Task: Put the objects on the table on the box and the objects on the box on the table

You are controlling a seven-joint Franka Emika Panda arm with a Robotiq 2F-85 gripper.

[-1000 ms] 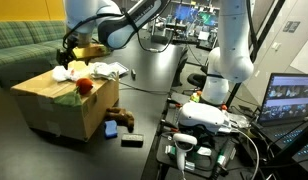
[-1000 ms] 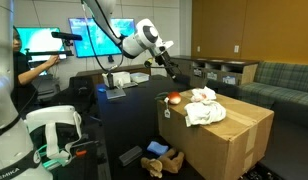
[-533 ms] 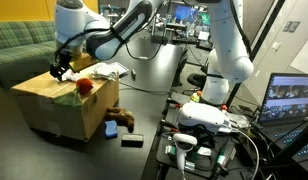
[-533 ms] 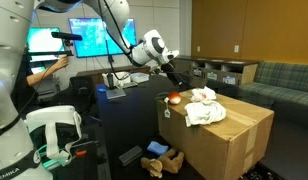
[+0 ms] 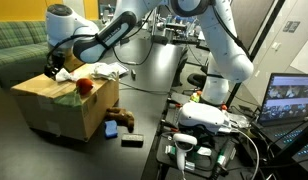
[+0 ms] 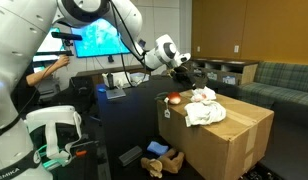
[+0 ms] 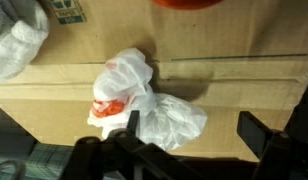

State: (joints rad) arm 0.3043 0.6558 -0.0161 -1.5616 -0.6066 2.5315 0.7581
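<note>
In an exterior view the gripper [image 5: 56, 67] hangs over the far corner of the cardboard box [image 5: 54, 112]. This is probably because the things on the box must go down to the table [image 5: 146, 100]. A red object [image 5: 84, 86], a white bag and a white cloth [image 5: 106, 70] lie on top of the box. In an exterior view the gripper [image 6: 185, 66] is above the box edge, just beside the bag. In the wrist view the jaws stand wide apart and empty over a white plastic bag [image 7: 144, 100] on the box top. The bag looks thin, soft and wrinkled, and something red-orange is inside.
</note>
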